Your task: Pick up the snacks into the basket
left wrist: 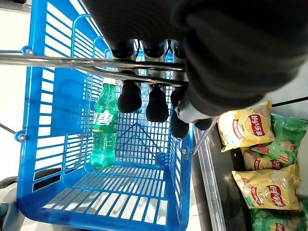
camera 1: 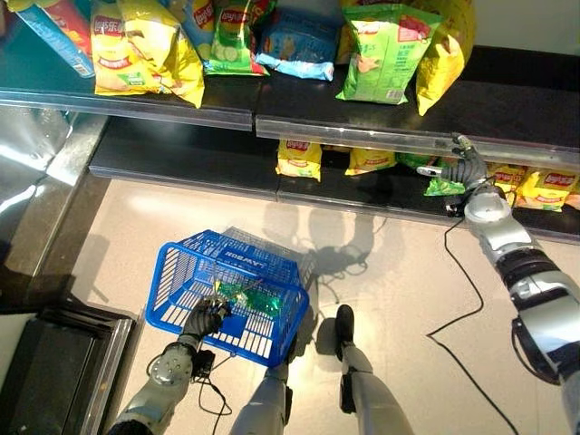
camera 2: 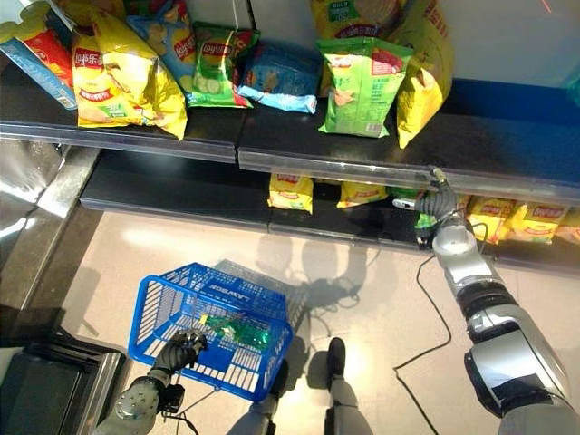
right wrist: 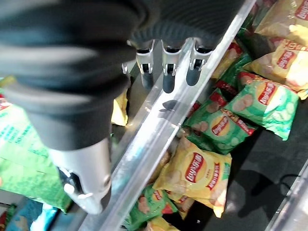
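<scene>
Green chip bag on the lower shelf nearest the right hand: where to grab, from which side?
Judgement: pinch the green chip bag by its upper sealed edge, coming in from the open aisle side under the shelf rail. It lies flat, overlapping a yellow bag, so the flat seam is the easiest pinch. The right hand hovers open at the rail.

- silver-grey arms, rounded joint shells, black bands at forearm
- left hand (camera 1: 205,319), right hand (camera 1: 465,167): dark ribbed covers, silver fingers (right wrist: 166,65), dark tips

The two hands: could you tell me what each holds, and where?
The left hand grips the basket by its metal handle; the right hand holds nothing.
</scene>
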Available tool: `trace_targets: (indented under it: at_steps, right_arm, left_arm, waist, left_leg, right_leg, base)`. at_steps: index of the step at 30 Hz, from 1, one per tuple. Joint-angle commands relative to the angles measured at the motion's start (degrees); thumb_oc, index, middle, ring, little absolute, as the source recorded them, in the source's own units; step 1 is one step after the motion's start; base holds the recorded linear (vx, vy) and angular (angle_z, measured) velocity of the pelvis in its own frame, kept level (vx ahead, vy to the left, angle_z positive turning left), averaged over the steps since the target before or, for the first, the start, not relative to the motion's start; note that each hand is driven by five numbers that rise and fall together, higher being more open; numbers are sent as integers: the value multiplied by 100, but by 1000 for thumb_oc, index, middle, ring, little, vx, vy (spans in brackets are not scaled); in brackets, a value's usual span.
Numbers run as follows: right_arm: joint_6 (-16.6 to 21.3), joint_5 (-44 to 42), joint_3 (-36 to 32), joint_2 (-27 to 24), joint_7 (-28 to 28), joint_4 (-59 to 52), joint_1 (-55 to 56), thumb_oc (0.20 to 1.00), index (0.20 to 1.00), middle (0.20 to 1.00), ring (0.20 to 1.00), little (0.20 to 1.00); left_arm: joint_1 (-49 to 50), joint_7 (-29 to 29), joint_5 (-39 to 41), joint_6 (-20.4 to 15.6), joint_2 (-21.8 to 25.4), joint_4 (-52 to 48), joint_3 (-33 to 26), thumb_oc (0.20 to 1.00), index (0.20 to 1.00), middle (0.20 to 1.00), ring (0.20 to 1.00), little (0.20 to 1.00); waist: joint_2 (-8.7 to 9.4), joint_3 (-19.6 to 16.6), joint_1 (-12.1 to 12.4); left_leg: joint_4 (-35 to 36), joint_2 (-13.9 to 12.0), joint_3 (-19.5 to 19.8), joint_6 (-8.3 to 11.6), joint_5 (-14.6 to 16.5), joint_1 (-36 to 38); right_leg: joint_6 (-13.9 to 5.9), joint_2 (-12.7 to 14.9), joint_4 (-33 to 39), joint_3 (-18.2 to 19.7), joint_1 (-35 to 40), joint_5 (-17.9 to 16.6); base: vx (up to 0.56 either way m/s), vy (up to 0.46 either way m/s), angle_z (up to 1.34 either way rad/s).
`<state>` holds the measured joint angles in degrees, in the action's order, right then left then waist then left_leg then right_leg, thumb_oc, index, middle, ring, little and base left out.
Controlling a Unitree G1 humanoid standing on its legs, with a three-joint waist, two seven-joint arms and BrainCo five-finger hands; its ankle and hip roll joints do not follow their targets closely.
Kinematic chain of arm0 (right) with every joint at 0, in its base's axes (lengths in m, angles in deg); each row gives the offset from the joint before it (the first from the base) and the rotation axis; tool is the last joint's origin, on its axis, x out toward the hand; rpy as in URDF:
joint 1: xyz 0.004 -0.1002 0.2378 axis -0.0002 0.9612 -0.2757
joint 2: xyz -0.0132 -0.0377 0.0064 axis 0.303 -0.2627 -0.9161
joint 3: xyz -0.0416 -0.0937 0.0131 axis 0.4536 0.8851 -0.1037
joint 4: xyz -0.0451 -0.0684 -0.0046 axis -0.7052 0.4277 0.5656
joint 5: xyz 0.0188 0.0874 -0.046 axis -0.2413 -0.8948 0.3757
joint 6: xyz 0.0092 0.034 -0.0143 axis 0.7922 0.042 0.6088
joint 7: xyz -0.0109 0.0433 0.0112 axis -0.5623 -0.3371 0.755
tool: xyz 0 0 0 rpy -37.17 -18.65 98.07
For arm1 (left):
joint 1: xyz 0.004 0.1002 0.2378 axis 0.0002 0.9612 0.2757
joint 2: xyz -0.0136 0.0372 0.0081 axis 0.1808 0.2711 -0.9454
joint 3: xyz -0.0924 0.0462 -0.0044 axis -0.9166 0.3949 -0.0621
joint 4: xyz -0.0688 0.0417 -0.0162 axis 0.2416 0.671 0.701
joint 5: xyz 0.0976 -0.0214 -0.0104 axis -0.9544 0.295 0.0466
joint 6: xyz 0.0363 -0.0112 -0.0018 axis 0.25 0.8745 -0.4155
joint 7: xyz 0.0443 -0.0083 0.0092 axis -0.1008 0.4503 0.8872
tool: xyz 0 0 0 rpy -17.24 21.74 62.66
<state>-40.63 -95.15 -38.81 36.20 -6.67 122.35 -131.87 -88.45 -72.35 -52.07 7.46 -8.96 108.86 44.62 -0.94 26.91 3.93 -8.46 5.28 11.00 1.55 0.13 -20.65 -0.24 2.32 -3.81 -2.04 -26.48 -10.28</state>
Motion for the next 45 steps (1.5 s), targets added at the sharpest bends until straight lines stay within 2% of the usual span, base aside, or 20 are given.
trace_targets:
  at_steps: [1,4,12,17,27,34,36,37,38,45]
  right_arm:
    - [342,-173,342,-433,-134,-250,-410,1000,1000,1000,1000,1000]
    - [339,-132,394,-479,-146,-419,-450,1000,1000,1000,1000,1000]
    - [294,-390,40,134,-108,-1018,323,1000,1000,1000,1000,1000]
    - [216,-205,103,13,-33,-869,339,1000,1000,1000,1000,1000]
    - [327,-385,339,-426,-300,-618,-828,1000,1000,1000,1000,1000]
    - [292,-533,479,-595,-339,-206,-1304,1000,1000,1000,1000,1000]
    - [302,-552,398,-704,-365,-199,-1231,1000,1000,1000,1000,1000]
    - [302,-551,393,-708,-365,-202,-1230,1000,1000,1000,1000,1000]
    - [295,-522,353,-825,-376,-206,-1165,1000,1000,1000,1000,1000]
    - [317,-574,208,-1111,-386,-95,-1056,1000,1000,1000,1000,1000]
  left_arm:
    - [316,20,13,-420,356,-741,5,200,200,200,200,200]
    - [331,40,-6,-412,340,-661,-37,200,200,200,200,200]
    - [302,210,-107,-294,187,-433,-151,200,200,200,200,200]
    - [426,113,-107,-335,336,-567,-201,200,200,200,200,200]
    - [430,109,7,-347,389,-589,-112,200,200,200,200,200]
    - [419,115,19,-300,401,-542,-72,200,200,200,200,200]
    - [411,105,6,-283,420,-529,-75,200,200,200,200,200]
    - [407,105,6,-282,422,-531,-74,200,200,200,200,200]
    - [428,80,-7,-280,456,-544,-75,200,200,200,200,200]
    - [502,27,-35,-251,515,-685,-28,200,200,200,200,200]
  waist:
    - [-97,-184,14]
    - [-44,-212,-9]
    - [175,-153,-127]
    - [157,-179,-113]
    - [110,-187,-63]
    - [66,-221,-12]
    - [31,-198,39]
    - [23,-207,35]
    - [-8,-209,72]
    - [-104,-235,160]
  left_leg:
    - [200,-37,57,239,-223,-136]
    - [317,-77,64,270,-289,-129]
    - [202,-131,-94,224,-231,-159]
    - [211,-127,-118,228,-214,-165]
    - [259,-138,-107,246,-230,-94]
    - [383,-197,116,327,-268,0]
    - [450,-209,353,421,-333,32]
    - [461,-211,364,422,-363,10]
    - [544,-225,534,494,-432,25]
    - [783,-272,906,599,-622,54]
  right_leg:
    - [-655,291,-1265,72,-118,1384]
    - [-661,255,-1135,78,-88,1330]
    - [-663,165,-966,241,-47,1188]
    - [-660,177,-873,283,-22,1165]
    - [-637,139,-1018,306,-12,1275]
    - [-602,158,-1427,162,-10,1588]
    - [-550,225,-1720,-21,-25,1834]
    - [-554,224,-1697,-31,-37,1799]
    - [-506,286,-1896,-189,-57,1994]
    - [-402,419,-2484,-501,-176,2431]
  base:
    - [0,0,0]
    - [0,0,0]
    - [-2,16,-5]
    - [0,-1,-4]
    - [8,-4,-3]
    - [38,-71,8]
    - [43,-154,29]
    - [50,-185,51]
    - [32,-156,46]
    - [37,-146,42]
